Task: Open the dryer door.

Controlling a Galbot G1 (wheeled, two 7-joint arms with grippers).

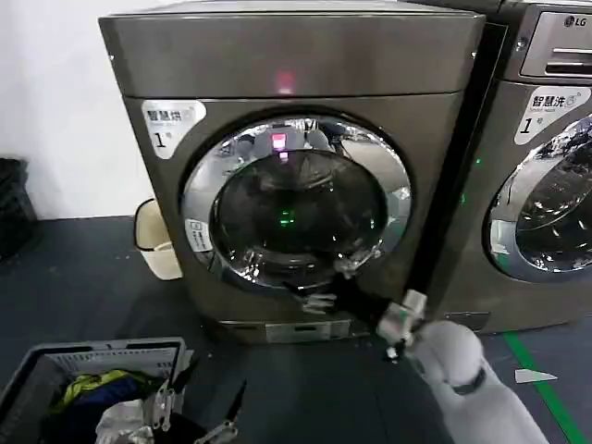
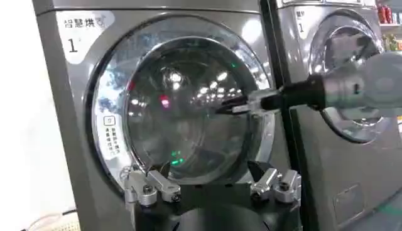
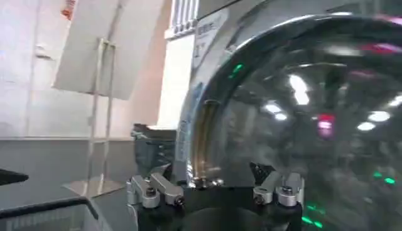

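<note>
The dryer (image 1: 305,65) is a dark bronze-grey box in the middle of the head view, with a white "1" sticker (image 1: 171,120). The dryer door (image 1: 296,203) has a chrome rim around dark glass, and I cannot tell whether it is latched or slightly ajar. My right gripper (image 1: 338,280) reaches from the lower right to the door's lower right rim. It is open, and in the right wrist view the chrome rim (image 3: 201,144) lies between its fingers (image 3: 154,187). My left gripper (image 1: 199,407) is held level at the basket's right edge, open and empty, facing the dryer door (image 2: 182,107); the right gripper (image 2: 229,107) shows at the door's side.
A lighter grey LG machine (image 1: 546,148) stands right against the dryer. A grey basket (image 1: 92,356) of laundry sits at the lower left. A cream bin (image 1: 157,240) stands by the dryer's left side. Green tape (image 1: 536,379) runs across the dark floor at the right.
</note>
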